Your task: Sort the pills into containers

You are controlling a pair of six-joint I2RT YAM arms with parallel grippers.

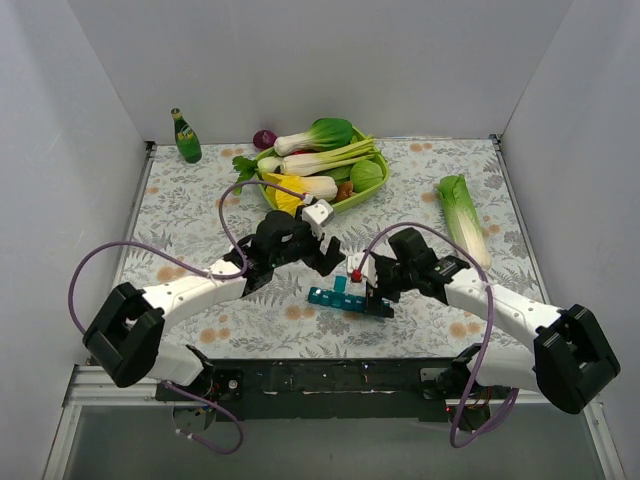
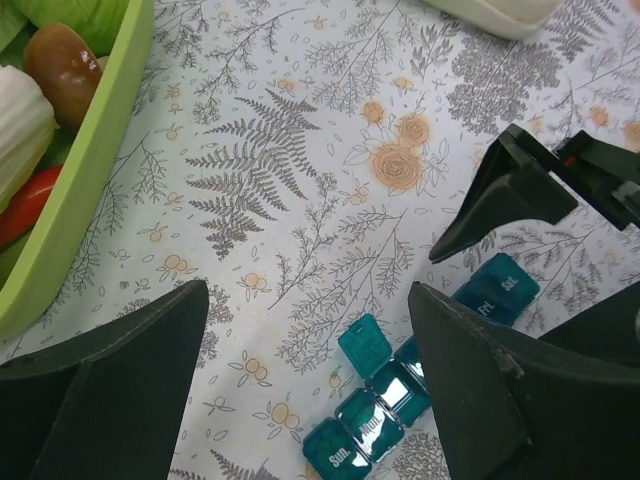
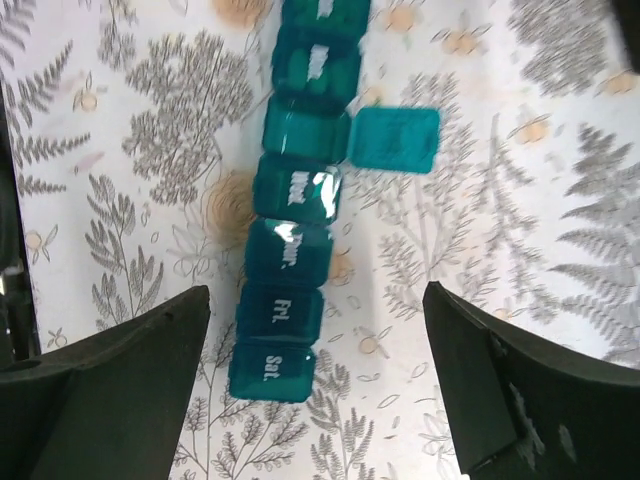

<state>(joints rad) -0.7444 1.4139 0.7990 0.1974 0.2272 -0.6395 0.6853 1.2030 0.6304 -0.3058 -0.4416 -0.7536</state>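
The teal pill organiser (image 3: 295, 190) is laid on the flowery desk (image 1: 190, 210), near-middle, with one lid flipped open. The right pincer (image 3: 315, 292) is spread wide right over it, nothing pinched. The left pincer (image 2: 308, 292) is spread too, empty, just beyond. The lime-green vegetable basket (image 2: 90, 170) is parked further back.

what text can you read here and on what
"Sat." on the pill organiser's end lid
"Fri." on the second lid
"Thur." on the third lid
"Wed." on the fourth lid
"SUN" on the opposite end lid
Other lids and the open lid are blurred; the green bottle label is too small.
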